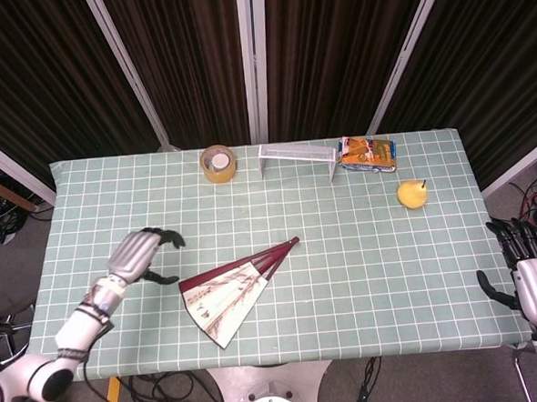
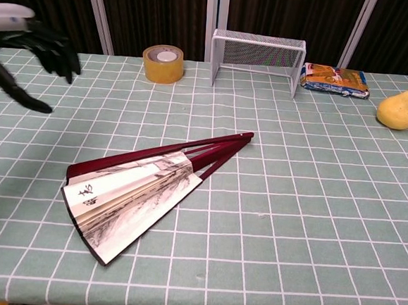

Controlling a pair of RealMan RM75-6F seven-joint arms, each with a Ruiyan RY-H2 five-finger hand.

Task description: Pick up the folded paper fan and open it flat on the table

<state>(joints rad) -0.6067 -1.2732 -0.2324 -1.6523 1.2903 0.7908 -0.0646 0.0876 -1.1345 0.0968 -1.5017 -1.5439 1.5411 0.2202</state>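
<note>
The paper fan lies partly spread near the front of the surface. It looks light, thin and easy to tear, so the stiff dark outer ribs seem the safest hold. The left hand hovers beside it, fingers apart and empty; the right hand hangs off the edge, also empty.

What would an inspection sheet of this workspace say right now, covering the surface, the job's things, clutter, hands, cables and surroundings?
Surface: table under a green checked cloth.
Job's things: paper fan, partly spread, lying flat near the front edge, nothing touching it.
Clutter: tape roll, white wire rack, snack packet, pear, all along the back and right.
Hands: left hand over the table left of the fan, fingers apart, holding nothing; right hand off the right edge, holding nothing.
Cables: loose cables on the floor below the front edge.
Surroundings: dark curtains behind.
</note>
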